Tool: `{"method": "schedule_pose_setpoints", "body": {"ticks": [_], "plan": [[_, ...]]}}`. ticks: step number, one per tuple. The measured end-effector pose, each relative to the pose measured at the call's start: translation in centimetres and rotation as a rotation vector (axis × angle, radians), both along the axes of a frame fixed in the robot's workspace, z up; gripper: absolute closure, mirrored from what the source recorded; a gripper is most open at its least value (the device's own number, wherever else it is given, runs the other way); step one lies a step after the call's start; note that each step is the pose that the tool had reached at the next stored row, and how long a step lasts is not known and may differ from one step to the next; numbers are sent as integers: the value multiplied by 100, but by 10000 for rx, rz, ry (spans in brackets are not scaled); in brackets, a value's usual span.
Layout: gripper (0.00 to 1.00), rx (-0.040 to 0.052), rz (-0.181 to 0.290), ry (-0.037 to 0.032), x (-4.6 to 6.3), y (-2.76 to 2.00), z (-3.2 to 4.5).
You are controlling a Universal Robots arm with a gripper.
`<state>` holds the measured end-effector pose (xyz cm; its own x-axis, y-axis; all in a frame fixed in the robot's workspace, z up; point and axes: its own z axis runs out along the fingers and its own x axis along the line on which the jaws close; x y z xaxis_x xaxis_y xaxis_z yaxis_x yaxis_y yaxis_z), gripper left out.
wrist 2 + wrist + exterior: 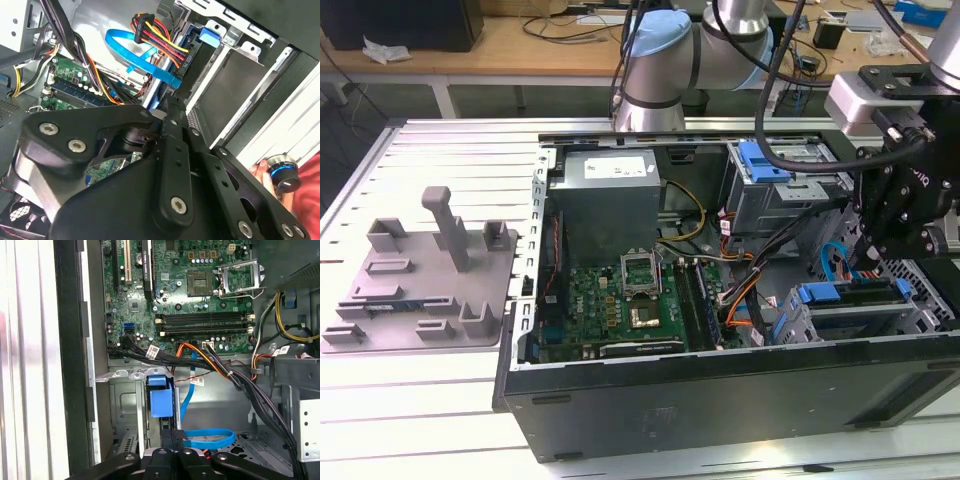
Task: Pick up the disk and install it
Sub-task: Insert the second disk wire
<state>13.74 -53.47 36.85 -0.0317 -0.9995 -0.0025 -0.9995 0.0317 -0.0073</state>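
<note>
The gripper point(876, 262) is hanging inside the open computer case point(720, 400) on the bench point(440, 160); it is shut. The disk point(855, 293) (blue-framed) is sitting in the drive cage point(840, 320) just below it.

This is a robotics lab or electronics workshop. An open computer case point(720, 330) lies on a slatted aluminium table point(450, 150) beside a grey fixture tray point(420, 290), while a wooden bench point(520, 45) strewn with cables stands behind.
</note>
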Motion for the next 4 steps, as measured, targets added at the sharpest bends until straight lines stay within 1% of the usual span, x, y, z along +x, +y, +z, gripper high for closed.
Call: {"method": "schedule_pose_setpoints", "body": {"ticks": [4], "plan": [[89,1,0,0,0,0,0]]}}
